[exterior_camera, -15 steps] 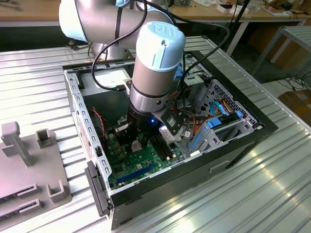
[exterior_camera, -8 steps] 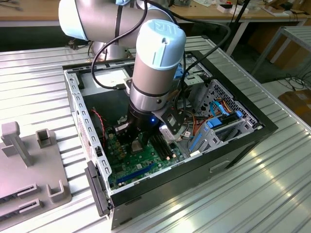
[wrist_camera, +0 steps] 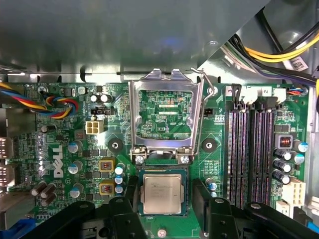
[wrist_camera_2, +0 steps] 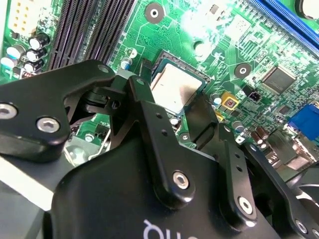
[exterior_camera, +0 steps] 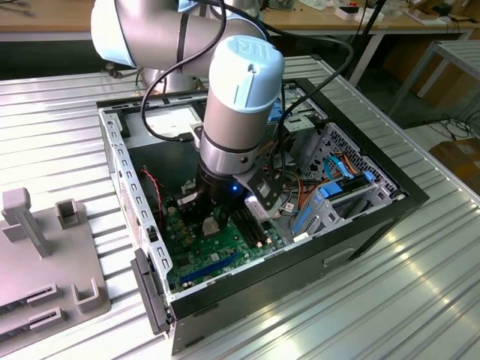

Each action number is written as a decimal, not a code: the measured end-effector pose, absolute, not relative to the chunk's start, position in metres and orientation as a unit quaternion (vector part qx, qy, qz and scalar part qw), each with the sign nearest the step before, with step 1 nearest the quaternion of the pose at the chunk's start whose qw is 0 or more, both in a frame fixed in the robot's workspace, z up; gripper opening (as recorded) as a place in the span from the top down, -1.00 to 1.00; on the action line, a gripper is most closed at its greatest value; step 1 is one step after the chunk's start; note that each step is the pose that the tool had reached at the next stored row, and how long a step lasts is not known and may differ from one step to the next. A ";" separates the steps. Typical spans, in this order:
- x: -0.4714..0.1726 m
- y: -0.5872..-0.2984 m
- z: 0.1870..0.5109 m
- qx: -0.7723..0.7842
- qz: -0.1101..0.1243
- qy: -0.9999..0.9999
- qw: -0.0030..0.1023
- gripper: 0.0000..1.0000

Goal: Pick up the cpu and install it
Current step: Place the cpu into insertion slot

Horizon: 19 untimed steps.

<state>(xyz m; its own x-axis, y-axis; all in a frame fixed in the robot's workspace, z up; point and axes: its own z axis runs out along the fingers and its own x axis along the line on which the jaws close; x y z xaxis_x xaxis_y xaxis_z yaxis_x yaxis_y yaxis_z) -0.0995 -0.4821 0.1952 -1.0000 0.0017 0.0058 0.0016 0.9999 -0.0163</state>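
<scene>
The cpu (wrist_camera: 161, 193) (wrist_camera_2: 175, 87), a small square chip with a pale silver-grey face, lies flat in the dark socket on the green motherboard (wrist_camera: 89, 149). My gripper (wrist_camera: 164, 195) (wrist_camera_2: 174, 107) is low over it inside the computer case (exterior_camera: 360, 225). One black finger (wrist_camera: 131, 191) stands on each side of the chip, with a small gap between pads and chip edges, so the gripper is open. The socket's silver load plate (wrist_camera: 164, 117) is flipped up and back, and its wire lever (wrist_camera: 209, 87) is raised. In the exterior view the gripper (exterior_camera: 214, 219) reaches down onto the board.
Black memory slots (wrist_camera: 249, 149) run beside the socket. Coloured cables (wrist_camera: 57, 105) and a white power connector (wrist_camera: 93, 127) lie on the other side. The case's metal wall (exterior_camera: 124, 176) and a blue drive cage (exterior_camera: 337, 196) hem in the arm. A grey fixture (exterior_camera: 45, 259) sits at the exterior view's left.
</scene>
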 end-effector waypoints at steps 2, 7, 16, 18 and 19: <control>-0.100 -0.482 0.195 0.000 0.005 -1.000 0.002 -0.08; -0.104 -0.483 0.194 0.000 0.002 -1.000 0.002 -0.08; -0.104 -0.483 0.202 0.000 0.003 -1.000 0.002 -0.08; -0.104 -0.483 0.207 0.000 0.003 -1.000 0.003 -0.08; -0.104 -0.483 0.209 0.000 0.003 -1.000 0.003 -0.08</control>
<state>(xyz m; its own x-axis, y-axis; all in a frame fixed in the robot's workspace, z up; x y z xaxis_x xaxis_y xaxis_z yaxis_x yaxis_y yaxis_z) -0.1038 -0.4831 0.2088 -1.0000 0.0001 0.0058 0.0000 1.0000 -0.0064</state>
